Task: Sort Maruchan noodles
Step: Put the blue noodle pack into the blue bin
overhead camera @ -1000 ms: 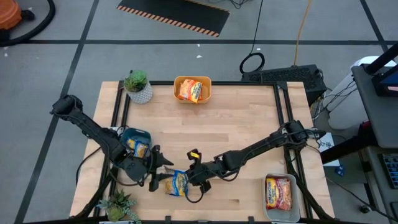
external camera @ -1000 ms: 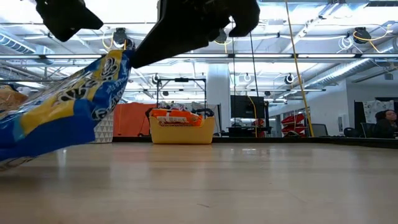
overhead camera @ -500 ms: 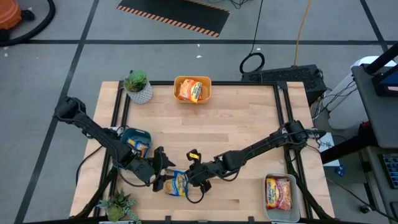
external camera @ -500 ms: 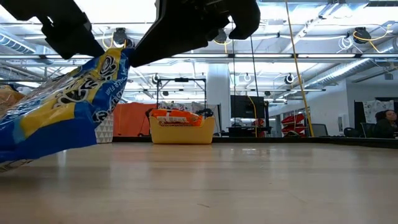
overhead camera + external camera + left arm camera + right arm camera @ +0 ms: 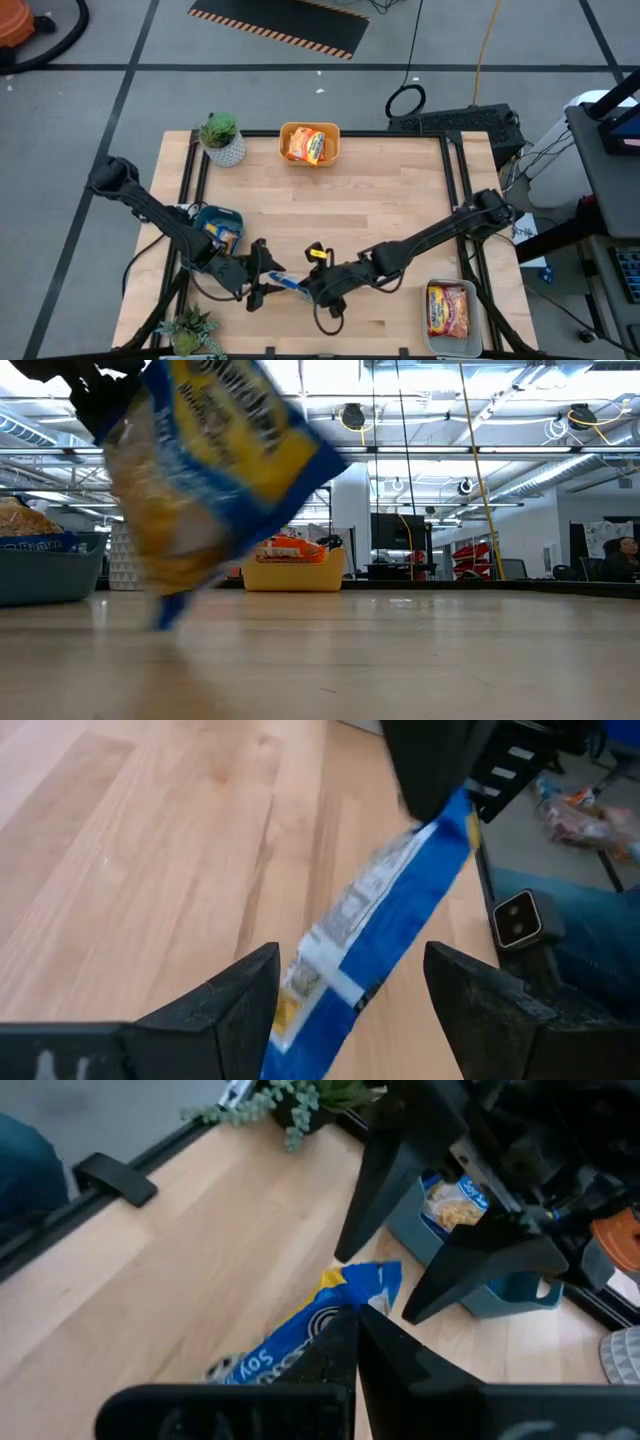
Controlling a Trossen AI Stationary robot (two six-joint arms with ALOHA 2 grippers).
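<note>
While the right gripper (image 5: 305,291) is pinching a blue packet (image 5: 288,283) edge-up above the surface (image 5: 380,215), clenched on one end, the left gripper (image 5: 262,283) is straddling the other, fingers (image 5: 235,995) spread. Handover toward the blue bin (image 5: 203,215) is apparently being arranged.

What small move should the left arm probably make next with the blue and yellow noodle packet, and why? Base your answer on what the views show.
Probably close the left hand on the blue and yellow packet. Its fingers stand open on either side of the packet's free end, while the right hand is shut on the other end, holding it off the table. The blue bin lies on the left arm's side.
</note>
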